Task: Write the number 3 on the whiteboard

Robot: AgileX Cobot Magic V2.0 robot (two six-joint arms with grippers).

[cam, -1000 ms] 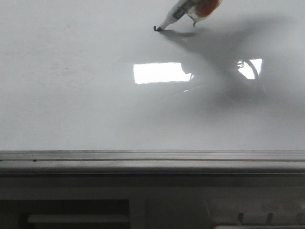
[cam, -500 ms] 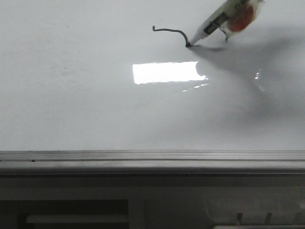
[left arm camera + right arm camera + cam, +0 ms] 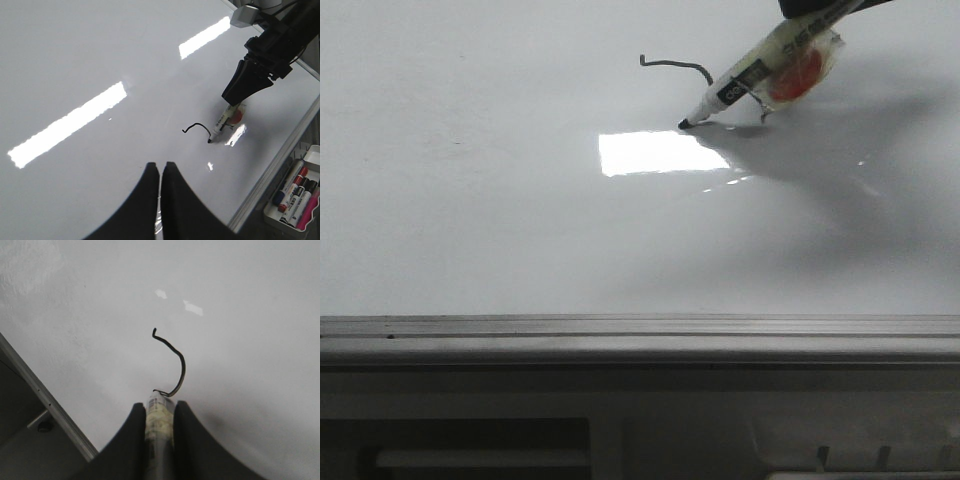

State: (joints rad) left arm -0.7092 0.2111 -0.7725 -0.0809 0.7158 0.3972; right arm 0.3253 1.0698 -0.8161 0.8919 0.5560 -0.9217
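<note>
The number 3 has gained its hooked upper curve since earlier, right gripper pinching the marker.

Right gripper presses marker on whiteboard.

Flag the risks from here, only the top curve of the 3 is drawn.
1. The right claw holds the marker steeply tilted; a slip in the grip could break or smear the number 3.
2. The stroke is already wobbly on the glossy whiteboard; the lower loop may come out misshapen.
3. The left claw hangs shut well away from the stroke; only a big drift could smudge the ink.
</note>
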